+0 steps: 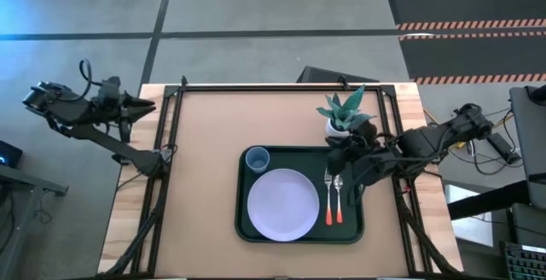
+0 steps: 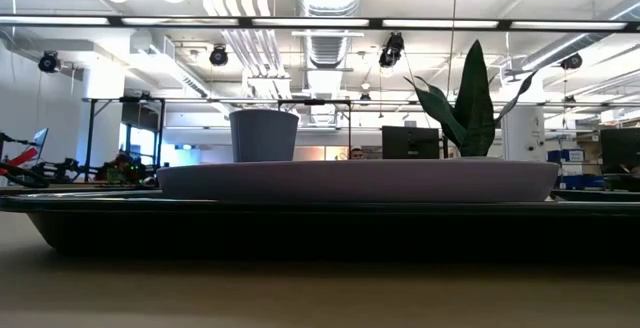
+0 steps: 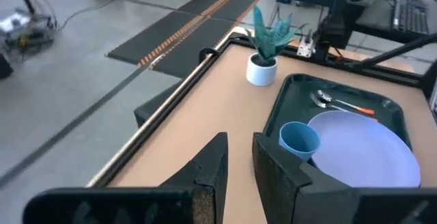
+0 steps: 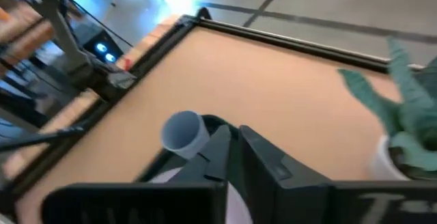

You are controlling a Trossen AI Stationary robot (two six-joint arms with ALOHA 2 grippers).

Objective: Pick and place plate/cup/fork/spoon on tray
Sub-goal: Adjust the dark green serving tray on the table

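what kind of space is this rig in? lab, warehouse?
Probably an open industrial-style lab or workshop. The low view shows exposed ceiling ducts and strip lights, with monitors on benches behind the table. The high view shows a concrete floor with hazard-striped mats.

Dark green tray, rectangular with rounded corners and a raised rim, lies flat on the worktop toward its right half. Pale lavender plate, round and flat, sits face up in the tray's middle and takes up most of the floor. Small blue cup stands upright, mouth up, in the tray's far left corner, just beside the plate's rim. Fork and spoon lie side by side in the strip to the right of the plate, parallel to each other, metal ends toward the far rim, orange-red handles toward the near rim; fork nearer the plate, spoon outside it.
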